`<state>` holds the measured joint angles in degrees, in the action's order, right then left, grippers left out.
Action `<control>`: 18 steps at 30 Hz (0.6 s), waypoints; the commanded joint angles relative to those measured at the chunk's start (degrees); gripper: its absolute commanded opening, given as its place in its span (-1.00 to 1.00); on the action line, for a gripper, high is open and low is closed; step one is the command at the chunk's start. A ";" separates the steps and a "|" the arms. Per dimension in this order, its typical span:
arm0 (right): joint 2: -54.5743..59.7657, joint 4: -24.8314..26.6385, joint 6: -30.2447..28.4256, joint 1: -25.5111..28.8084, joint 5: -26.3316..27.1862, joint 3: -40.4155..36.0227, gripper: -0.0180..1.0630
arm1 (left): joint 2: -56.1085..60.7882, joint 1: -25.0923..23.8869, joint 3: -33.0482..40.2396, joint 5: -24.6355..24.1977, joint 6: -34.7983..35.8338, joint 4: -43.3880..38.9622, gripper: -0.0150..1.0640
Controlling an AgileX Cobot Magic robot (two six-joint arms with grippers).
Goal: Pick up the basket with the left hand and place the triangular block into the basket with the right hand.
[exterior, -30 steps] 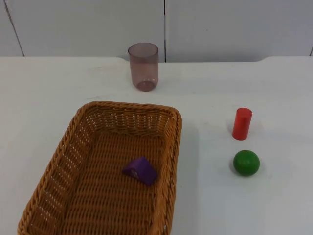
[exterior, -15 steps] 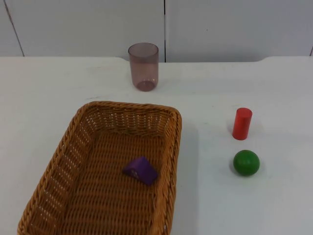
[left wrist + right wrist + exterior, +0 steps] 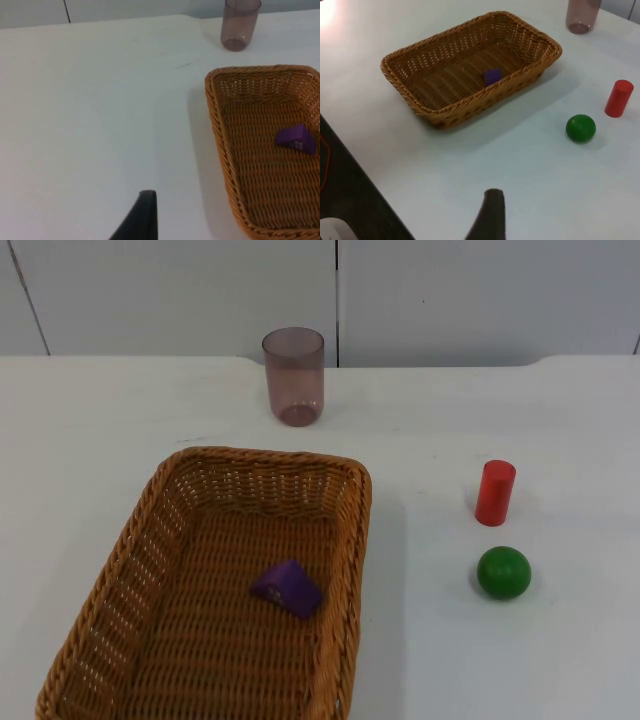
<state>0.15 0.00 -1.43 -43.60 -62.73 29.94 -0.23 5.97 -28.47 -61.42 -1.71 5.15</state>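
A woven wicker basket (image 3: 270, 455) rests on the white table at the front left. Inside it, on the floor near the middle, lies the purple triangular block (image 3: 287, 587). In the left wrist view the basket (image 3: 219, 132) and the block (image 3: 297, 138) sit well off to the side of my left gripper (image 3: 145, 215), which waits above bare table. My right gripper (image 3: 490, 212) waits high over the table, far from the basket (image 3: 465, 112) and the block (image 3: 493, 76). Nothing touches the basket.
A translucent purple cup (image 3: 293, 375) stands behind the basket near the wall. A red cylinder (image 3: 495, 492) stands upright to the right, with a green ball (image 3: 503, 572) just in front of it. The table edge (image 3: 365, 165) drops to a dark floor.
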 commanded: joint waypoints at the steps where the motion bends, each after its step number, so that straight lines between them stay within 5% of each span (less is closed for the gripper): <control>1: -0.15 0.00 -0.38 -0.15 0.90 -0.39 0.42 | 0.23 -0.16 0.21 -0.14 0.44 -0.21 0.83; 5: -0.15 0.00 -0.47 -0.15 0.90 -0.39 0.93 | 0.23 -0.16 0.21 -0.14 0.85 -0.58 0.83; 18: -0.15 0.00 -0.47 -0.15 0.90 -0.39 0.98 | 0.23 -0.16 0.21 -0.14 2.20 -1.63 0.98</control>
<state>0.15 0.00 -1.43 -43.60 -62.73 29.94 -0.23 5.97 -28.47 -61.42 0.00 4.09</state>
